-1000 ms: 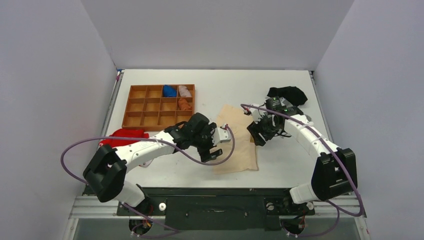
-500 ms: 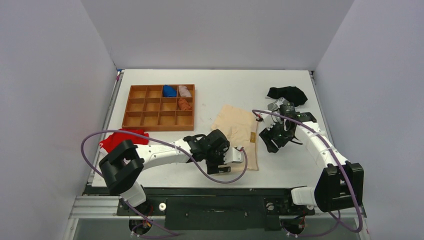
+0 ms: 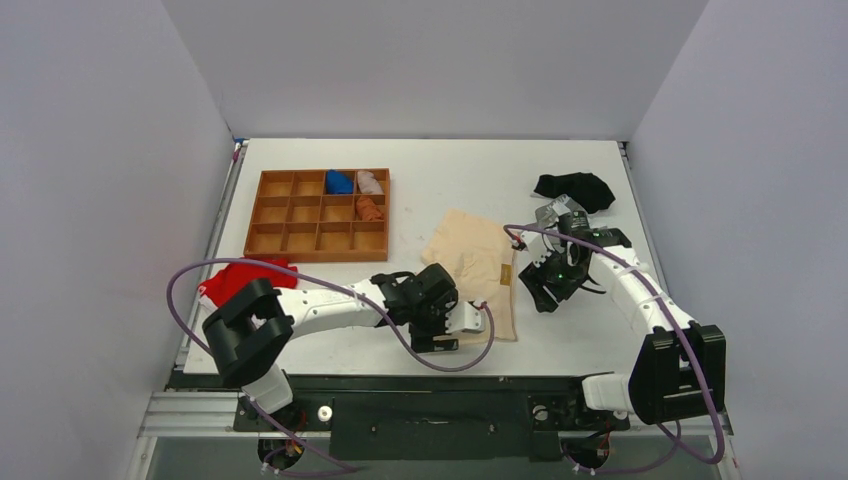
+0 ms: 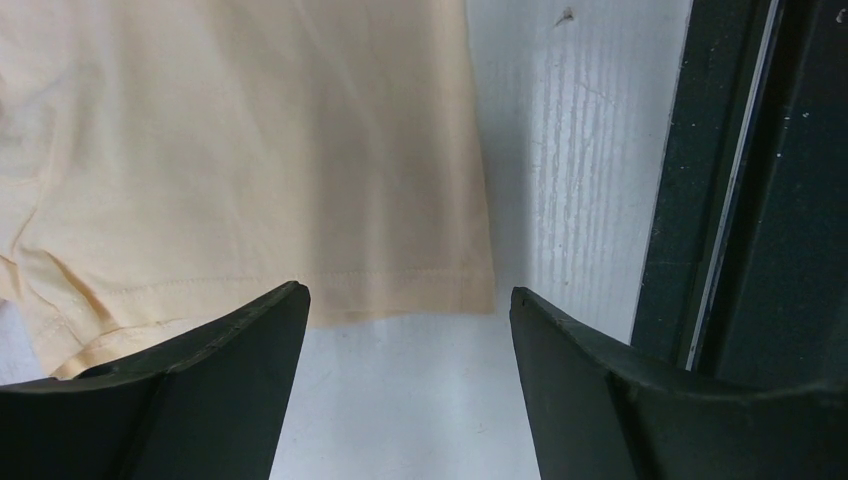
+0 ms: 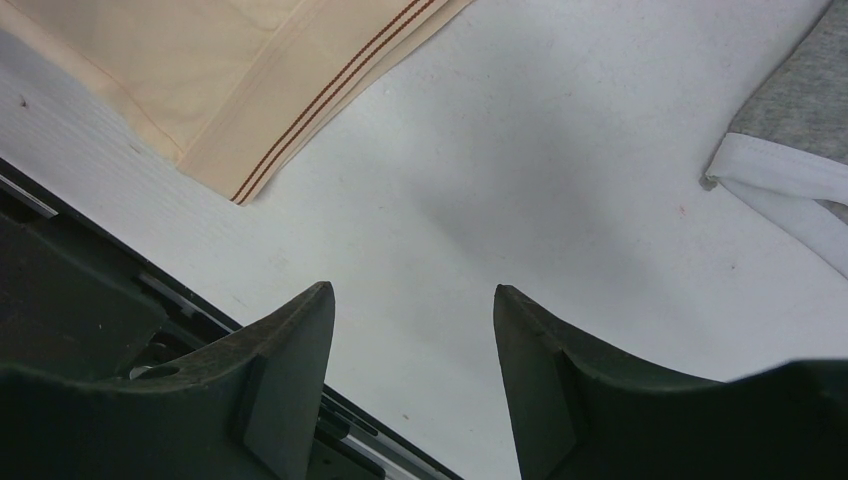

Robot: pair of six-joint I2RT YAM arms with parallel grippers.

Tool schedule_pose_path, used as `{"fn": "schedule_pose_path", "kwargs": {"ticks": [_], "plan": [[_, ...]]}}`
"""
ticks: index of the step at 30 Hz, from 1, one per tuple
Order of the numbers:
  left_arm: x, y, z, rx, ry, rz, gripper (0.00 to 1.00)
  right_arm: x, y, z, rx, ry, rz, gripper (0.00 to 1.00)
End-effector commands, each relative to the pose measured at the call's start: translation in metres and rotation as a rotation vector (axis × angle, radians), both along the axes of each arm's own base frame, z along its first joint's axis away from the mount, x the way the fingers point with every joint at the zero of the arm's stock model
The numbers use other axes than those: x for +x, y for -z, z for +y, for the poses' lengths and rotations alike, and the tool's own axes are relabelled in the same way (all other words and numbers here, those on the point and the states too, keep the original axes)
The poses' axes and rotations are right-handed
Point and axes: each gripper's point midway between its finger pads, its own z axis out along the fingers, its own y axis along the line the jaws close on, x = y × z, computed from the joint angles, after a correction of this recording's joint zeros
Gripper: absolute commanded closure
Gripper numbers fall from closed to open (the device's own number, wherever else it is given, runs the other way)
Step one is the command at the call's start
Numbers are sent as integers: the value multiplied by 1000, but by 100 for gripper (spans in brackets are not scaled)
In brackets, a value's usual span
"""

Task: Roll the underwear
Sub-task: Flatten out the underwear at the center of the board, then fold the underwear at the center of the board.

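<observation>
The left gripper [image 4: 405, 300], jaws spread, hangs over the near hem of the underwear [image 3: 478, 262]. It lies flat by the white table's [image 3: 450, 170] near edge, long axis far-to-near, its striped edge rightward. The right gripper [image 5: 410, 300] is spread too. Pale grey walls [image 3: 100, 150] surround the table.

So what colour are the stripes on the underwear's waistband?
Reddish-brown: two thin lines along the underwear's cream waistband, clearest in the right wrist view.
</observation>
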Motion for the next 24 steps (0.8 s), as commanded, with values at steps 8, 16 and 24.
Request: {"fn": "schedule_pose_path", "kwargs": {"ticks": [8, 16, 24], "plan": [[-14, 12, -1, 54, 49, 10, 33, 5, 2, 5, 30, 2, -11, 44], [-9, 24, 3, 101, 30, -6, 57, 5, 1, 3, 22, 4, -19, 44], [-11, 24, 4, 108, 30, 10, 81, 8, -3, 8, 49, 8, -22, 44]]}}
